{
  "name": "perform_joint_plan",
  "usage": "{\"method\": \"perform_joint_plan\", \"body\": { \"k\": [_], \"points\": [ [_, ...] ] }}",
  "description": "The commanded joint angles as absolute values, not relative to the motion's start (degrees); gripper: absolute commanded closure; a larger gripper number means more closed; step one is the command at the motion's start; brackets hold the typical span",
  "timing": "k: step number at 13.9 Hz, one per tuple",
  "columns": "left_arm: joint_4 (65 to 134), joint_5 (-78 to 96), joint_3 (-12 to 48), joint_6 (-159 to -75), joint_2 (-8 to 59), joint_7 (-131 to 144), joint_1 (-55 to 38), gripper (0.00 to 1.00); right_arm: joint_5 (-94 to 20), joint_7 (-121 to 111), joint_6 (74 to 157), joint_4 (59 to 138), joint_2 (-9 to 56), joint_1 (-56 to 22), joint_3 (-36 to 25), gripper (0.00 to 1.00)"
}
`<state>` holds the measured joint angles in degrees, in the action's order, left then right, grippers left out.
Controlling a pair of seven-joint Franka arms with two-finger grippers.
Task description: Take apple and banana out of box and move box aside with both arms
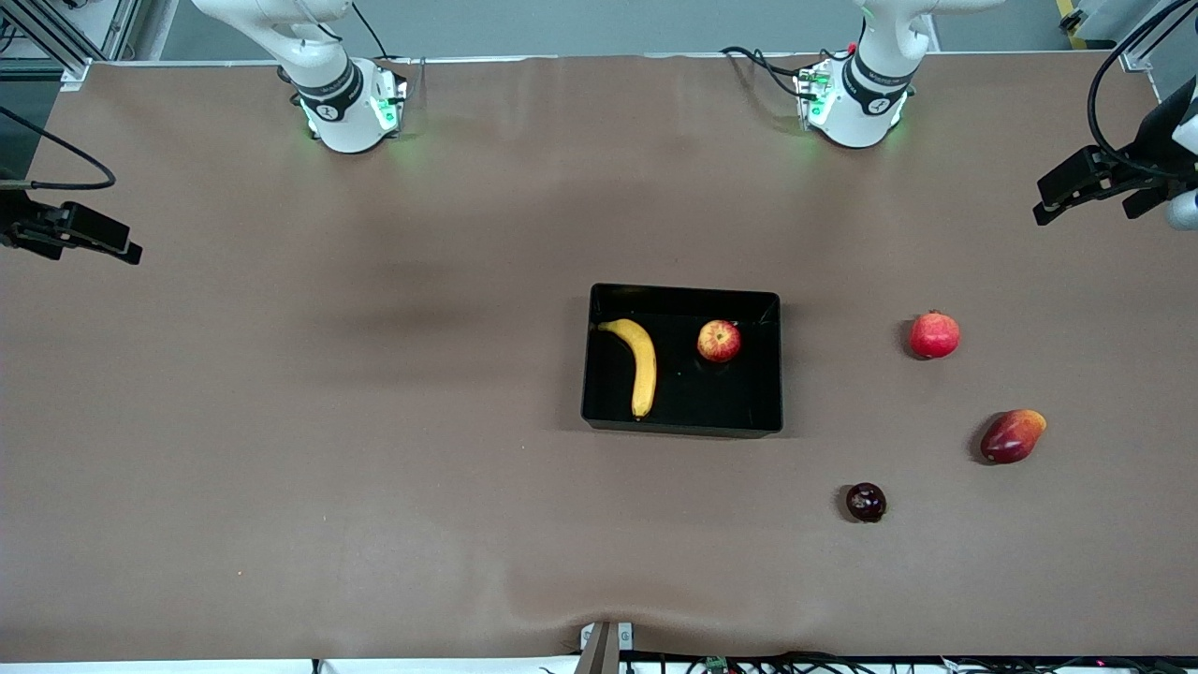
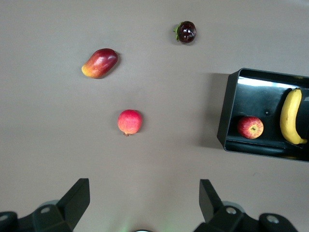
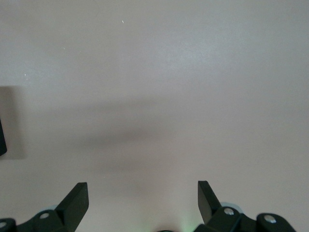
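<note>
The black tray (image 1: 681, 423) lies in the middle of the table. The yellow banana (image 1: 641, 363) and the red apple with yellow streaks (image 1: 719, 341) lie in it, apart from each other. The left wrist view shows the tray (image 2: 228, 116) with the apple (image 2: 250, 127) and banana (image 2: 291, 117) inside. My left gripper (image 2: 145, 186) is open and empty, high over the bare table toward the left arm's end. My right gripper (image 3: 143, 188) is open and empty, high over bare table. Both grippers show in the front view.
Three other fruits lie toward the left arm's end: a plain red round fruit (image 1: 934, 335), a red-and-yellow oval fruit (image 1: 1012, 436) and a small dark purple fruit (image 1: 866, 502). My dark grippers hang over both ends of the table.
</note>
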<state>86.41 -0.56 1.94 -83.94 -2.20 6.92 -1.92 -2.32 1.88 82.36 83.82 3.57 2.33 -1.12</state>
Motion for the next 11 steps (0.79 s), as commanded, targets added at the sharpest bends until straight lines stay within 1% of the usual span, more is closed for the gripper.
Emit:
{"method": "perform_joint_plan", "body": {
  "k": [1,11],
  "points": [
    [85.8,-0.3,2.0,-82.9,-2.5,5.8,-1.5,0.00,-3.3,2.7,81.8,83.5,2.6,2.6,-0.4,0.00],
    [83.8,-0.1,2.2,-82.8,-3.0,6.0,-1.6,0.00,-3.3,2.7,82.0,83.4,1.9,2.4,-0.2,0.00]
  ]
}}
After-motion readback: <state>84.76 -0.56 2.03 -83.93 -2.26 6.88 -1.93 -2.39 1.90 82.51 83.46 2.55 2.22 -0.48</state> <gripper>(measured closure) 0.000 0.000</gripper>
